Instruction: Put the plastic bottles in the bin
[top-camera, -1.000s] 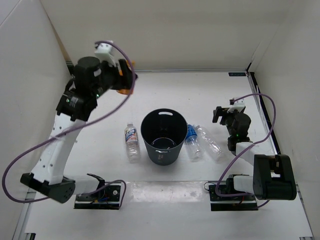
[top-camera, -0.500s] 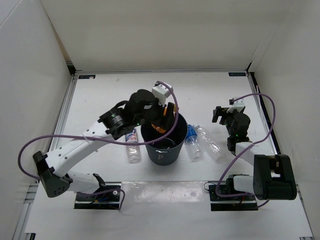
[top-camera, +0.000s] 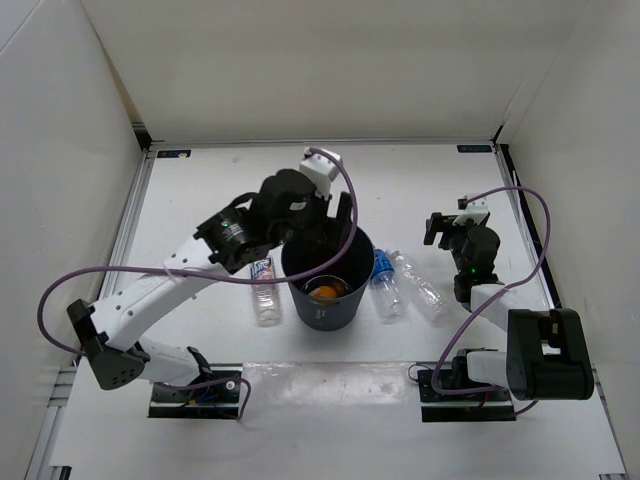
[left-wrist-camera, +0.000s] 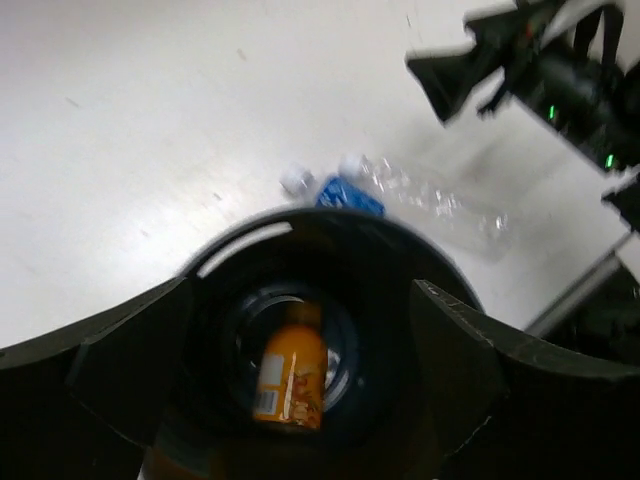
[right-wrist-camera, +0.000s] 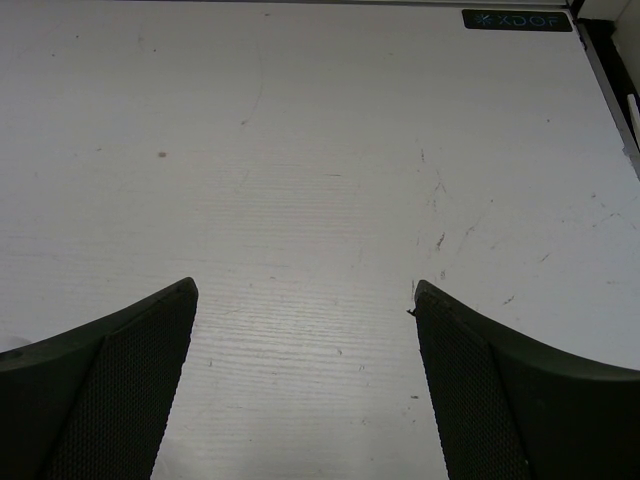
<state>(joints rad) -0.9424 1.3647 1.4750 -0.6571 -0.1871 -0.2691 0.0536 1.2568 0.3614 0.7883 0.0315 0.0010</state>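
The left fingers (left-wrist-camera: 120, 380) are spread wide and grip nothing, hovering just above the far rim of the bin (top-camera: 326, 316), which stands upright near the middle of the bench (top-camera: 200, 190). The orange bottle (left-wrist-camera: 290, 378) lies at the bottom of the bin, clear of the fingers. The other three bottles lie on their sides on the bench outside the bin. The clear bottle with the white and blue label (top-camera: 264, 285) is just beside the bin's left side. The clear bottle with the blue label and white cap (top-camera: 384, 283) is just beside its right side. The plain clear bottle (top-camera: 420, 283) lies next to that one, on the side away from the bin. The right arm (top-camera: 480, 270) sits folded near the right edge of the bench, apart from the bin. The right fingers (right-wrist-camera: 100, 400) are also spread and empty, with bare bench showing between them.
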